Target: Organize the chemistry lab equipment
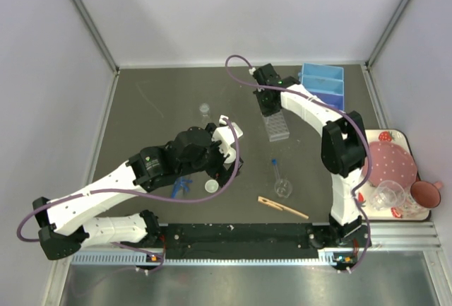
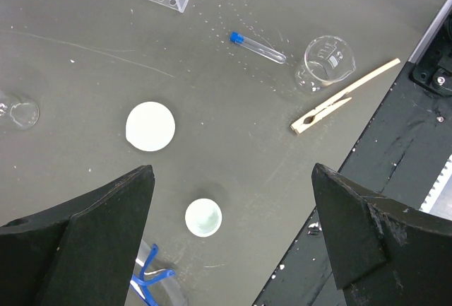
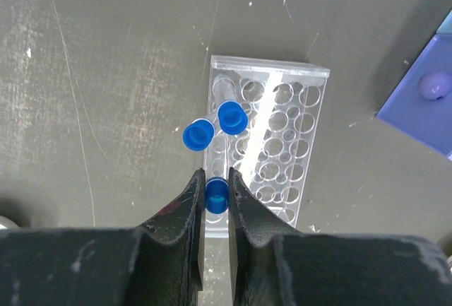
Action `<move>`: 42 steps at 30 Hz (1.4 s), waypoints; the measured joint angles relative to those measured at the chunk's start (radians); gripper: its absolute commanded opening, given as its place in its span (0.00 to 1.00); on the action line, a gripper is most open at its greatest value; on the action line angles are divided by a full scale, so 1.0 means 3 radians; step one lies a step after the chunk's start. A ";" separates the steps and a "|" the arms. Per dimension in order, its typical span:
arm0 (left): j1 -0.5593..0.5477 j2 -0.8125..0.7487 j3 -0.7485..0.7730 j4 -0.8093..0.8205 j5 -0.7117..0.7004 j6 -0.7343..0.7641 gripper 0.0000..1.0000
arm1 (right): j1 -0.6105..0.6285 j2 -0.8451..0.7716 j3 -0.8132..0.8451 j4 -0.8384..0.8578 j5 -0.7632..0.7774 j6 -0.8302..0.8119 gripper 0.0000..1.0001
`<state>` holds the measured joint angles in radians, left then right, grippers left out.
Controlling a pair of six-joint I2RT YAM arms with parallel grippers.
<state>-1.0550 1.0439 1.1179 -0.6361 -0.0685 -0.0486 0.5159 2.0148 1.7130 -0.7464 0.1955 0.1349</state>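
grey table (image 1: 162, 101); right tool (image 3: 215, 179) clamped on blue-capped tube (image 3: 216, 195) over rack (image 3: 282, 143); left tool (image 2: 232, 173) apart

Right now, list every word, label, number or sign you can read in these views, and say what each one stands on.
No text can be read in any view.
Small glass beaker: faint white printed scale marks on its wall, too small and blurred to read.
Tube rack, blue-capped tubes, wooden clip, blue bins: no markings visible.
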 measured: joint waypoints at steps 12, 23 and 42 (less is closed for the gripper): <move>0.0000 0.0004 0.0000 0.0000 0.0000 0.0000 0.99 | -0.0005 0.0134 0.0034 -0.0014 -0.0069 0.0024 0.43; 0.0000 0.0058 -0.0001 0.0000 0.0000 0.0000 0.99 | 0.0006 0.0085 0.0027 -0.0060 0.0001 0.0048 0.54; 0.0000 0.1312 0.0760 0.0183 -0.0066 -0.0243 0.93 | 0.0310 -0.2693 -0.1414 -0.0108 0.0295 0.0473 0.55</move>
<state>-1.0550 1.4376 1.3460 -0.5812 -0.0883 -0.1215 0.6090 1.2068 1.2888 -0.7788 0.2840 0.2768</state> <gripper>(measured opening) 0.982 0.551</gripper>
